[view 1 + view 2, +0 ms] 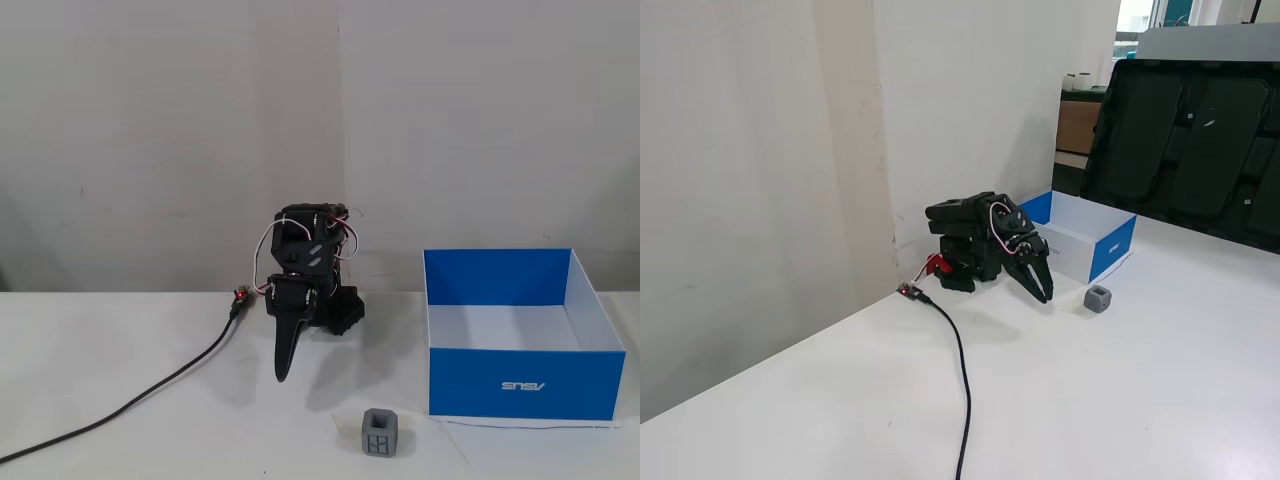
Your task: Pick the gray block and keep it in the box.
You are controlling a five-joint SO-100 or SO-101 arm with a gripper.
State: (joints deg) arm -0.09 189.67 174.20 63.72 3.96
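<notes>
Fixed views, both: black gripper (283, 372) (1044, 297) closed on nothing, fingers pressed together, pointing down at the white table (120, 400) from the folded arm (308, 270). Gray block (379, 433) (1098, 298) on the table at about 4 o'clock from the fingertips in the front-facing fixed view, apart from them. Blue box (520, 385) (1110, 250) upright and open-topped at 3 o'clock, near the block without touching. Black cable (150, 395) trailing off toward 8 o'clock.

One fixed view: low, frontal, near, facing wall. Other: raised, farther, oblique from arm's 8 o'clock. Shared: arm (305, 290) (980, 245), box (520, 385) (1110, 250), tabletop (120, 400) (1090, 400).
</notes>
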